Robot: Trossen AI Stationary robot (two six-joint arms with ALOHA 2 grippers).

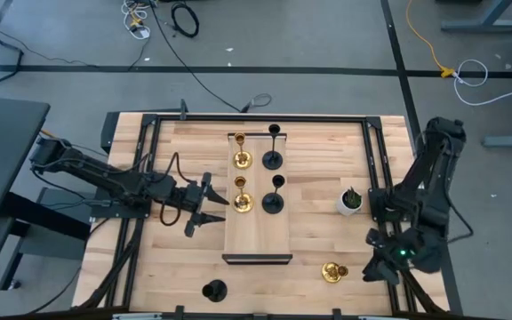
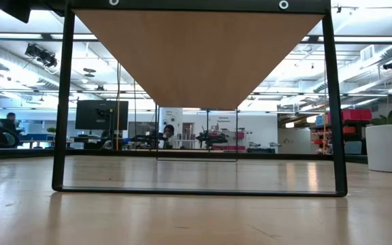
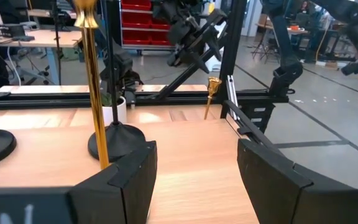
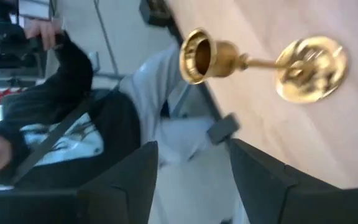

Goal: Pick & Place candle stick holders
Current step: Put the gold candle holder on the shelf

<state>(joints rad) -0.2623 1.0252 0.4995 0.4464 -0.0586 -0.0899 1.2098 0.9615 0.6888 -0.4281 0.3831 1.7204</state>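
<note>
A wooden tray lies mid-table. On it stand two gold candle stick holders and two black ones, each on its round base. A third gold holder stands on the table near the right front; it also shows in the right wrist view. A third black holder stands at the front edge. My left gripper is open and empty, just left of the tray beside the nearer gold holder's stem. My right gripper is open and empty, right of the loose gold holder.
A small white pot with a green plant stands right of the tray. Black frame rails run along the table's sides. A person in dark clothes shows beyond the table's edge in the right wrist view.
</note>
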